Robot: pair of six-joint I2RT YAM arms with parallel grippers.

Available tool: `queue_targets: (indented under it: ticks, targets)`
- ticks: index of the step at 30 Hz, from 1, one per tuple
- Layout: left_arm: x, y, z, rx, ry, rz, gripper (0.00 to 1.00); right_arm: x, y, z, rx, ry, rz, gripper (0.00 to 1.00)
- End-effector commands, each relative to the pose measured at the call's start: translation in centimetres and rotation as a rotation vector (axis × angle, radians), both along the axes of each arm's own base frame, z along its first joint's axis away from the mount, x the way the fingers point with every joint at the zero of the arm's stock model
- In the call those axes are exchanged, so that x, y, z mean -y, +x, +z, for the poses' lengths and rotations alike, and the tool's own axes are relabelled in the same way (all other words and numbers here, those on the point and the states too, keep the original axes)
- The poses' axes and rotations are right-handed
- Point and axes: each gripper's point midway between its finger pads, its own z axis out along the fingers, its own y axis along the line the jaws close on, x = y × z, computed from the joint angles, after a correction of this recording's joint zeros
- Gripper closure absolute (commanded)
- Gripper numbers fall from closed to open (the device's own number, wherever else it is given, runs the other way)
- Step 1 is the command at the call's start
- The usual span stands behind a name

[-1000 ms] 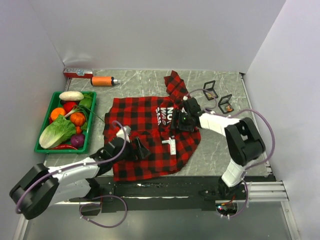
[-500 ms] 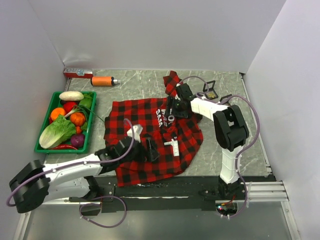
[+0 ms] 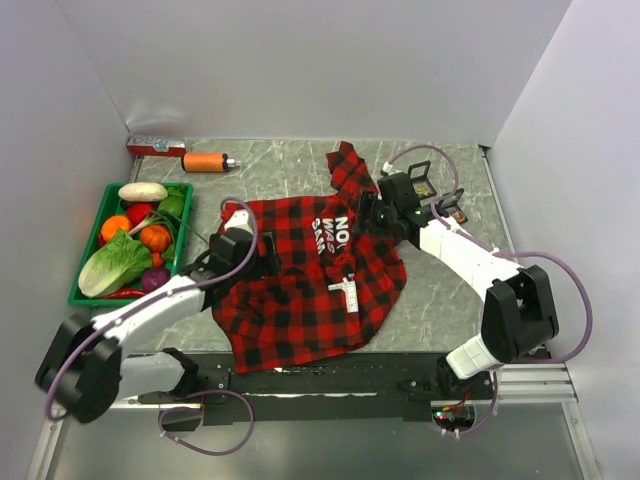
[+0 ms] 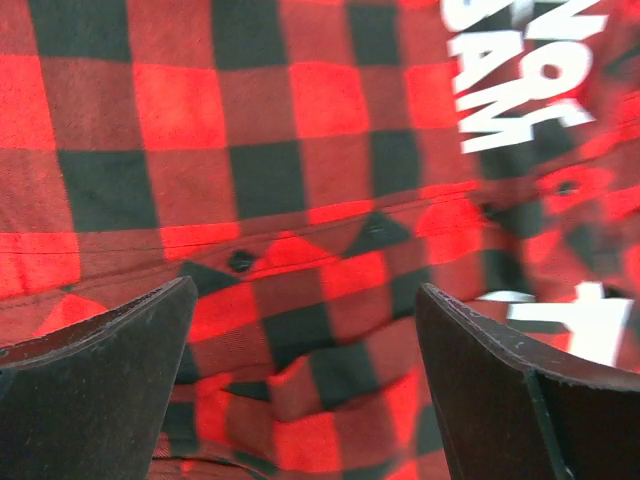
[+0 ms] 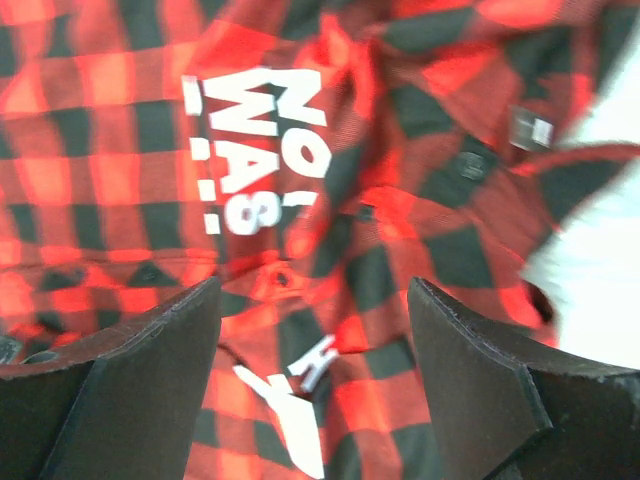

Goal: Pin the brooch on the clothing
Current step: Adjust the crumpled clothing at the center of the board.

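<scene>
Item: the clothing [image 3: 300, 290], plaid shirt. It lay rumpled mid-tabletop, toward the near edge. Soft, light, likely to bunch; you would best pinch the flat chest panel. Left gripper [image 4: 305, 290] and right gripper [image 5: 313, 285] gaped, empty.

- Grey marbled worktop [image 3: 290, 165], lit evenly from above.
- Centre stage, a red-and-black plaid shirt [image 3: 300, 290] lies rumpled, hem at the near edge and one sleeve running towards the far edge.
- Along the left edge sits a green crate [image 3: 120, 302], packed with vegetables [image 3: 115, 262].
- In the far left corner lies a flat red box [image 3: 155, 147], with an orange cylinder [image 3: 205, 161] just beside it.
- Towards the far right corner are small black cases [image 3: 422, 186], partly hidden.
</scene>
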Motion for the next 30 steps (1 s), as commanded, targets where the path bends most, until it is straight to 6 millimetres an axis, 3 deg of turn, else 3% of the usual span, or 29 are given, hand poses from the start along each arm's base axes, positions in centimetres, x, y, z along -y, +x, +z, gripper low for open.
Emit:
queue_targets:
  ticks: [1, 5, 10, 14, 16, 17, 19, 20, 21, 22, 25, 26, 27, 28, 29, 30]
  targets:
    - [-0.2, 2.4, 0.4, 0.021, 0.097, 0.005, 0.04, 3.5, -1.6, -4.2, -0.093, -0.136, -0.102, 0.19]
    - [0.5, 2.4, -2.3, -0.036, 0.113, -0.035, 0.04, 3.6, -1.8, -7.4, -0.170, -0.121, -0.106, 0.19]
    - [0.8, 0.7, -5.8, -0.115, 0.100, -0.073, 0.01, 3.2, -0.7, -11.2, -0.299, -0.078, -0.096, 0.19]
    - [1.2, -0.7, -7.2, -0.165, 0.071, -0.106, 0.14, 3.2, 1.1, -12.0, -0.343, -0.070, -0.118, 0.20]
    - [1.5, -1.4, -7.0, -0.174, 0.034, -0.108, 0.15, 3.5, 1.7, -12.5, -0.354, -0.103, -0.126, 0.20]
    - [1.6, -1.7, -6.9, -0.179, 0.016, -0.111, 0.15, 3.4, 2.8, -11.9, -0.335, -0.111, -0.131, 0.20]
    - [2.5, -2.5, -6.5, -0.178, -0.056, -0.128, 0.13, 3.5, 3.1, -12.8, -0.382, -0.137, -0.124, 0.19]
    - [2.7, -2.9, -6.7, -0.187, -0.077, -0.136, 0.13, 2.9, 4.6, -11.8, -0.355, -0.128, -0.120, 0.19]
    - [3.4, -3.8, -7.0, -0.200, -0.110, -0.150, 0.13, 3.4, 4.6, -13.0, -0.393, -0.164, -0.126, 0.19]
    - [4.0, -4.5, -7.3, -0.215, -0.128, -0.169, 0.13, 2.8, 6.2, -12.1, -0.363, -0.151, -0.123, 0.19]
    - [5.9, -7.3, -8.7, -0.266, -0.161, -0.216, 0.13, 2.4, 7.1, -13.3, -0.411, -0.169, -0.107, 0.19]
    - [6.5, -8.1, -9.0, -0.274, -0.172, -0.230, 0.13, 1.9, 8.6, -12.5, -0.385, -0.159, -0.104, 0.19]
    - [7.5, -10.1, -9.7, -0.313, -0.186, -0.258, 0.14, 1.8, 9.0, -13.4, -0.401, -0.171, -0.098, 0.19]
    - [8.4, -10.5, -9.8, -0.310, -0.213, -0.272, 0.14, 1.8, 8.9, -13.6, -0.428, -0.183, -0.094, 0.19]
    - [9.6, -12.2, -9.9, -0.327, -0.223, -0.317, 0.14, 1.3, 10.6, -12.2, -0.388, -0.169, -0.094, 0.19]
    - [10.2, -13.2, -10.0, -0.351, -0.249, -0.316, 0.14, 0.8, 10.9, -12.9, -0.404, -0.156, -0.076, 0.19]
